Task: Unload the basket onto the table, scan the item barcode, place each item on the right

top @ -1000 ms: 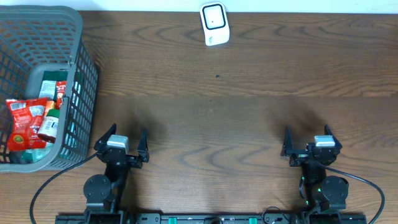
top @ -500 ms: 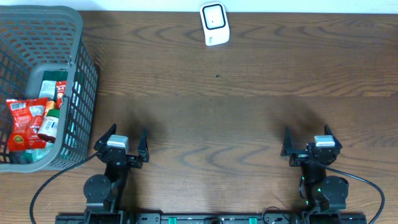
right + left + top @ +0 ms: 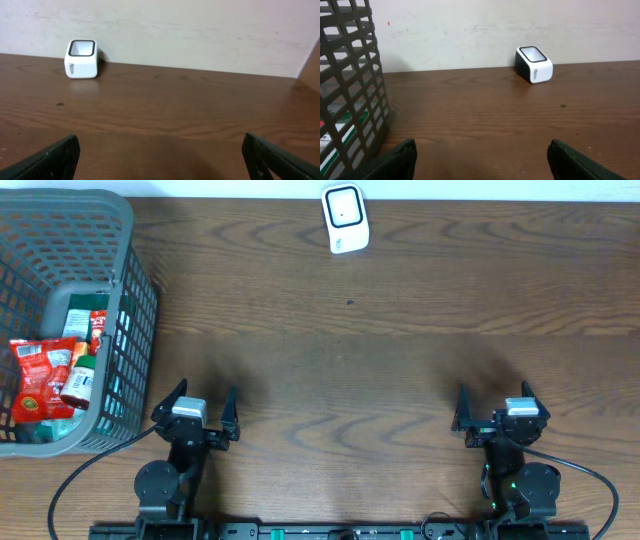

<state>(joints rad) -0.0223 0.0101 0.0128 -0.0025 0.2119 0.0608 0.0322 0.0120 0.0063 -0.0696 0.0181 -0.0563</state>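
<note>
Jaws on both arms stand wide apart with nothing between them. The left gripper [image 3: 205, 393] sits at the near edge of the dark brown wooden table [image 3: 350, 360], left of centre. The right gripper [image 3: 493, 392] sits level with it, well apart to the right. In each wrist view the two dark fingertips show only at the bottom corners, with bare wood between them.

Just beyond and to the left of the left gripper stands the grey plastic mesh basket [image 3: 125, 270], which takes up the table's left side. Inside it, toward its near end, lies a red foil snack packet [image 3: 38, 375]. A small bottle with a white label [image 3: 80, 383] rests against the packet's right edge. A green and white packet [image 3: 82, 315] lies a little farther back, against the basket's right wall.

Farthest away, at the table's back edge and slightly right of centre, stands the white box-shaped barcode scanner [image 3: 346, 218]. Its pale, dark-rimmed window faces up and toward the arms. It is well apart from the basket and from both grippers. A pale wall [image 3: 470, 30] rises just behind it.
</note>
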